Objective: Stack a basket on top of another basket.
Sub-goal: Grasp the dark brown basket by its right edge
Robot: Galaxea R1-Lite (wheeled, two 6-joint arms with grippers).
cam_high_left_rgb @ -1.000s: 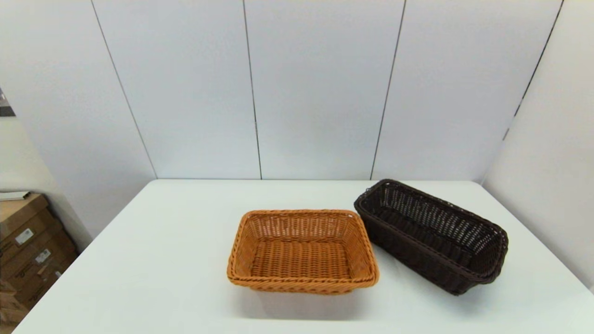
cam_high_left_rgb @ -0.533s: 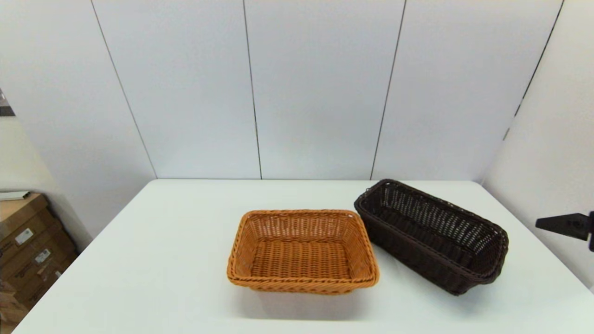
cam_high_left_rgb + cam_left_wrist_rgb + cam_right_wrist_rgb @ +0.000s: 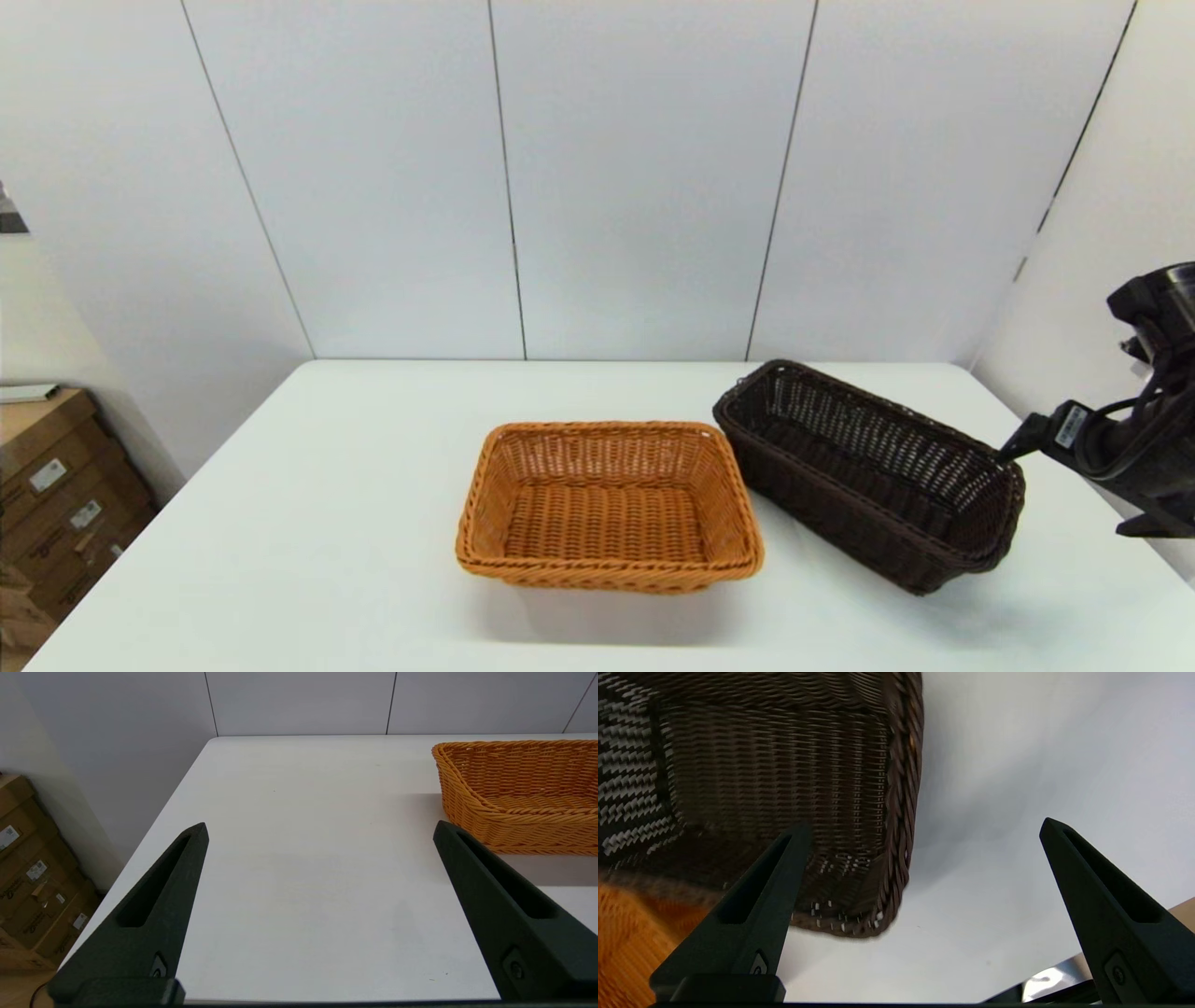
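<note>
Right pincer (image 3: 924, 826) spread, orange basket (image 3: 621, 933) cut off.

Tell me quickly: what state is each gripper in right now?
Left gripper: open, empty, over bare table.
Right gripper: open, empty, beside the dark basket's end.

Smooth white rectangular table (image 3: 308, 523), matte top, soft shadows cast toward its near edge. Behind it, a wall of pale grey flat panels (image 3: 644, 177) divided by thin dark vertical seams; a similar panel wall (image 3: 1111, 280) closes the right side, meeting the table's edge. To the left of the table, below its level, stacked brown cardboard boxes (image 3: 56, 495) with small white labels, standing against a plain off-white wall (image 3: 37, 308). Lighting even, diffuse, from above.
</note>
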